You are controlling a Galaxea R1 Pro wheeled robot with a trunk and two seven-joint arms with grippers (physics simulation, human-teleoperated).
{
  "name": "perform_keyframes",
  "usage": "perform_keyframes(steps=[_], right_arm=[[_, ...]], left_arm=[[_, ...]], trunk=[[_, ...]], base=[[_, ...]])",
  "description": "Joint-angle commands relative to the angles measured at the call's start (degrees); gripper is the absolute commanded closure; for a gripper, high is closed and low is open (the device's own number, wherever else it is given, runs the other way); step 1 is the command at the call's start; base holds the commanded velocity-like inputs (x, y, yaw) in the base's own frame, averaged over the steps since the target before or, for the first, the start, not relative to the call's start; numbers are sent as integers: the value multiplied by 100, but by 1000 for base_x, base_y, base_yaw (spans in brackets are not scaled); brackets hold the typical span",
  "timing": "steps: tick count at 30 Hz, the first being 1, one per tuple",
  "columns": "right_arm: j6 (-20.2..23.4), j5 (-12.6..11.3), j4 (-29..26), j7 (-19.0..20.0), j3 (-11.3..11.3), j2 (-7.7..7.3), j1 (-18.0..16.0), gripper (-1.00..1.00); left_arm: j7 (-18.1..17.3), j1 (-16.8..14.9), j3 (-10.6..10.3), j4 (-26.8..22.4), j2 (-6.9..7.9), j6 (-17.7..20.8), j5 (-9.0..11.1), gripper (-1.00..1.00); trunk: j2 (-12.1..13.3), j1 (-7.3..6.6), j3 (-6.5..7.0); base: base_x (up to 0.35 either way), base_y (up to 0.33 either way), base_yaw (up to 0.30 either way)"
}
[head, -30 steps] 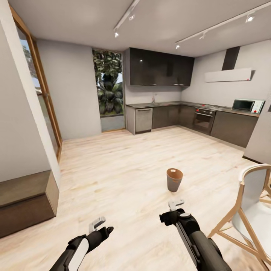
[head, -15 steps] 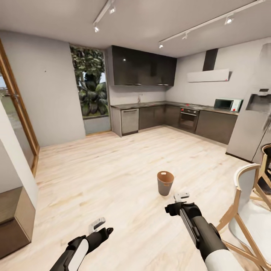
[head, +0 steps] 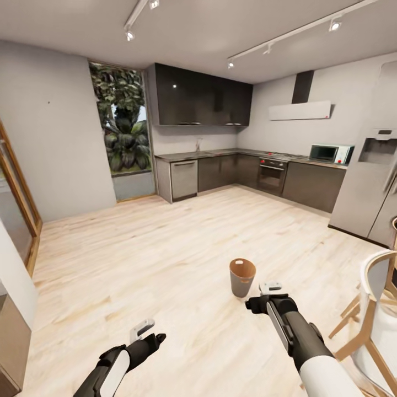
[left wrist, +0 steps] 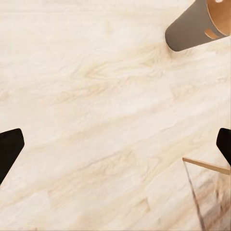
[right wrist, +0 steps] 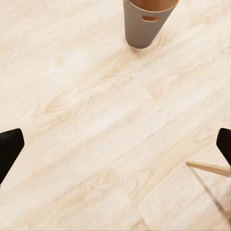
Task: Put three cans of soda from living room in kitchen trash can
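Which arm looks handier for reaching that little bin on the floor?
The right. In the head view the right gripper hangs just beside the tash can, while the left gripper sits farther off across the wood floor. Both grippers are open and empty.

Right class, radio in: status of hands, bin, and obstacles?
Left hand open, empty. Right hand open, empty. Bin upright on floor, just ahead. Chair at right.

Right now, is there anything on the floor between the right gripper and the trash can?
Nothing visible. In the head view the right gripper hangs just beside the trash can, with bare wood floor between them. The right wrist view shows the same. The chair stands off to the right.
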Motion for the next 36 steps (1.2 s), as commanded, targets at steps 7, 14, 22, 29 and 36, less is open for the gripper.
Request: perform_keyframes(steps=[7,14,22,29,36], right_arm=[[-8,-10,519,-47,-15,1,-206,-100],[-322,-68,1916,-65,-305,-45,-963,-100],[-469,-66,2007,-68,-368,-26,-1044,-100],[-465,-66,2010,-68,-369,-36,-1046,-100],[-603,-70,2017,15,-297,-36,-1009,-100]], left_arm=[[0,0,0,14,0,0,5,-100],[0,0,0,17,0,0,6,-100],[0,0,17,18,0,0,6,-100],[-2,-27,18,49,0,0,6,-100],[-6,-35,25,68,0,3,17,-100]], trunk=[[0,0,0],[0,0,0],[0,0,0],[0,0,0],[0,0,0]], base=[[343,86,0],[343,85,0],[346,32,-60],[348,1,-278],[348,0,-165]])
